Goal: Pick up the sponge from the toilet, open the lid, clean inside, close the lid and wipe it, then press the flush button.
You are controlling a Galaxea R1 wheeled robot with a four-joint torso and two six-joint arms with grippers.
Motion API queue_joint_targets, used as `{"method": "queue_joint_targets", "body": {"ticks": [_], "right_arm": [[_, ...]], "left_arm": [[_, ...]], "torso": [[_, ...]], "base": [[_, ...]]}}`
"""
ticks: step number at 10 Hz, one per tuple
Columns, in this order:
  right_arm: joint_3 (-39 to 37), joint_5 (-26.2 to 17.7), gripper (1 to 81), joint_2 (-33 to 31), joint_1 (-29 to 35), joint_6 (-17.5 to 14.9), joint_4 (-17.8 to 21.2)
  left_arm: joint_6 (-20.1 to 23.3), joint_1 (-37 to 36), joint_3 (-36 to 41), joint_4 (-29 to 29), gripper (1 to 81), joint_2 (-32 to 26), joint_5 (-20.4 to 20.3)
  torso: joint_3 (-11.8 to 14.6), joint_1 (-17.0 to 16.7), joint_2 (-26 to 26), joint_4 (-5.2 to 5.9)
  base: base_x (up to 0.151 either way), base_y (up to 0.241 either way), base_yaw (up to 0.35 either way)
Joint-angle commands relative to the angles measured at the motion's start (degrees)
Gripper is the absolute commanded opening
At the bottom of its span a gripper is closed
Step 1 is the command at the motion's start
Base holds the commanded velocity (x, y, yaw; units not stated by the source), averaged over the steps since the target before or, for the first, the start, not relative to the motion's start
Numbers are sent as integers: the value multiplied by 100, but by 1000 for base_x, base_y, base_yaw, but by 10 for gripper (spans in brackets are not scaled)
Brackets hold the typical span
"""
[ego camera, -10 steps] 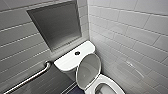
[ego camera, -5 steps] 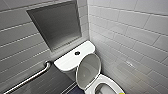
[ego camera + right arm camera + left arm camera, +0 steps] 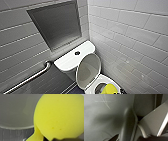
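Note:
The white toilet (image 3: 72, 58) stands in the corner with its lid (image 3: 88, 67) raised against the tank. The flush button (image 3: 77, 53) is a small dark spot on the tank top. The yellow-green sponge (image 3: 109, 89) sits low over the open bowl (image 3: 96, 83), at the picture's lower edge. My right gripper (image 3: 119, 91) shows as a dark bit right beside it, shut on the sponge. In the right wrist view the sponge (image 3: 58, 117) looms large against the raised lid's grey underside. The left wrist view has dark grey surfaces with nothing held.
A steel grab bar (image 3: 30, 77) runs along the wall left of the toilet. A grey recessed panel (image 3: 56, 23) sits above the tank. The white tiled wall (image 3: 130, 37) stands close on the right. Dark floor (image 3: 57, 82) lies left of the bowl.

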Motion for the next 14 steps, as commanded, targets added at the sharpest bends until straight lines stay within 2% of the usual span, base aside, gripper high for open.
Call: {"method": "queue_joint_targets", "body": {"ticks": [1, 5, 7, 10, 14], "right_arm": [[-1743, -1550, 10, 1335, 1259, -12, 213], [-3959, -2317, 10, 3031, 1576, -12, -14], [-4235, -2388, 10, 3343, 1594, -21, -95], [-3945, -2432, 10, 3448, 1620, -3, -95], [-3910, -2423, 10, 3615, 1138, -3, -174]], "left_arm": [[7, 26, 20, 4, 811, -11, 475], [7, 26, -59, -31, 811, -19, 484], [7, 27, -77, -31, 811, -11, 475], [7, 18, -77, -31, 811, -11, 475], [7, 9, -77, -5, 811, -2, 475]], "torso": [[0, 0, 0, 0], [0, 0, 0, 0], [0, 0, 0, 0], [0, 0, 0, 0], [0, 0, 0, 0]], "base": [[0, 0, 0], [0, 0, 0], [0, 0, 0], [0, 0, 0], [0, 0, 0]]}}
